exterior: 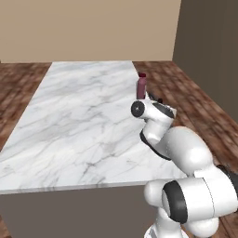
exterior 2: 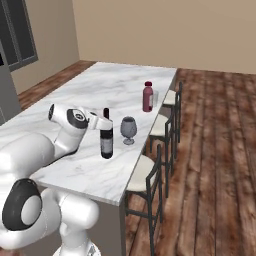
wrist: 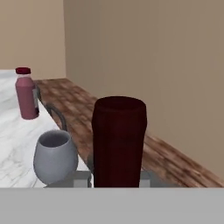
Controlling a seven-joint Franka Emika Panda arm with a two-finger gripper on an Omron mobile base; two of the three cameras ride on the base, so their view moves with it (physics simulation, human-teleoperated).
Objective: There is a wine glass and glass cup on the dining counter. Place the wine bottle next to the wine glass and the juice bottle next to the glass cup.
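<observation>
The dining counter [exterior 2: 90,95] is a long white marble surface with dark sides, and stools [exterior 2: 150,172] stand along its right edge in the right base view.

The wine bottle [exterior 2: 106,138] stands upright on the surface near that edge, its base resting on the marble. The fingers [exterior 2: 103,122] are closed on the wine bottle at its neck and shoulder, the arm reaching in from the left of the right base view. In the hand view the bottle's dark reddish top [wrist: 119,142] rises close before the camera between the finger tips.

The wine glass [exterior 2: 128,129] stands upright just beside the wine bottle, toward the stool side, with a small gap between them; they do not touch. In the hand view the goblet's bowl [wrist: 54,156] sits to the left of the bottle top.

The juice bottle [exterior 2: 148,97] stands upright farther along the surface, near the same edge, well apart from the wine glass. The glass cup [exterior 2: 155,98] stands just beside it on the stool side; whether the two touch cannot be determined. In the left base view the juice bottle [exterior: 141,86] shows just beyond the arm's wrist.
</observation>
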